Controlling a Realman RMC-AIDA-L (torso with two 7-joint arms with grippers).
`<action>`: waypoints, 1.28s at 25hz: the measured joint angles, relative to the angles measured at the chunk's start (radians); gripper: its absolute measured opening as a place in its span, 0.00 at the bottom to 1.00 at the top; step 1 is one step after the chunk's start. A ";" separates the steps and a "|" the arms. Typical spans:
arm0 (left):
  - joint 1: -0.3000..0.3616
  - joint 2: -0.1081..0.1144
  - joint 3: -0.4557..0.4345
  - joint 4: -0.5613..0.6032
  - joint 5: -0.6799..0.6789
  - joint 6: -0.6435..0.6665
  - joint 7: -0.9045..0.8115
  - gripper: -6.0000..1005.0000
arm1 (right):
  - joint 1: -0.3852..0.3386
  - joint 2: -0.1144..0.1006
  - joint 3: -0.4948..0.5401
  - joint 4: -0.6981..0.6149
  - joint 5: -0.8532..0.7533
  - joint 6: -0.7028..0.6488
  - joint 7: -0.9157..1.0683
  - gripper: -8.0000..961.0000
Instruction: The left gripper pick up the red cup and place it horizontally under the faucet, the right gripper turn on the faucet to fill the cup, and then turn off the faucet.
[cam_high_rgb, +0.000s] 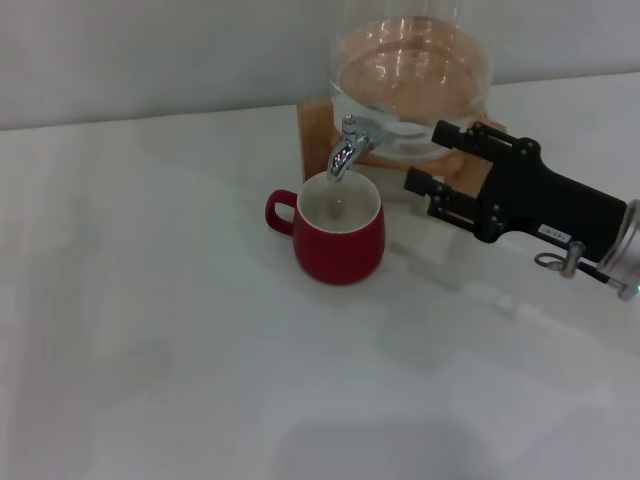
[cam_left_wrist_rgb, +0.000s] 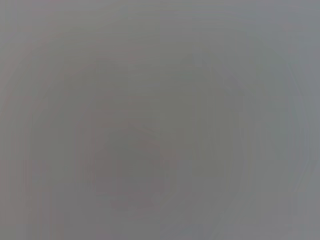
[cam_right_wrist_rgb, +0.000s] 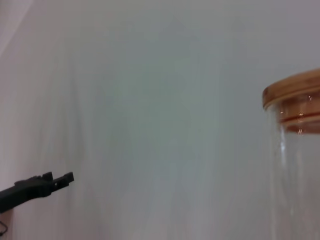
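The red cup (cam_high_rgb: 345, 245) stands upright on the white table, its handle (cam_high_rgb: 278, 212) pointing to the left of the head view. Its mouth sits directly below the spout of the chrome faucet (cam_high_rgb: 345, 150). My right gripper (cam_high_rgb: 425, 157) hovers just right of the faucet, open, with its black fingers pointing at the tap and nothing between them. It touches neither faucet nor cup. My black left gripper shows in the right wrist view. Whether water is running I cannot tell. The left gripper is out of the head view, and the left wrist view shows only plain grey.
The faucet belongs to a clear glass dispenser (cam_high_rgb: 410, 70) on a wooden stand (cam_high_rgb: 315, 135) at the back of the table (cam_high_rgb: 150, 330). Its wooden lid (cam_right_wrist_rgb: 295, 92) shows in the right wrist view. A pale wall rises behind.
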 joint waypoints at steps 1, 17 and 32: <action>0.000 -0.001 0.000 0.000 0.011 0.000 0.000 0.83 | 0.003 0.002 0.000 0.000 -0.002 -0.008 -0.001 0.70; 0.011 -0.007 0.022 0.006 0.045 -0.010 0.002 0.83 | 0.036 0.010 -0.015 -0.001 -0.017 -0.051 -0.004 0.70; 0.038 -0.009 0.045 0.009 0.045 -0.049 -0.001 0.83 | 0.062 0.015 -0.040 -0.007 -0.018 -0.089 -0.012 0.70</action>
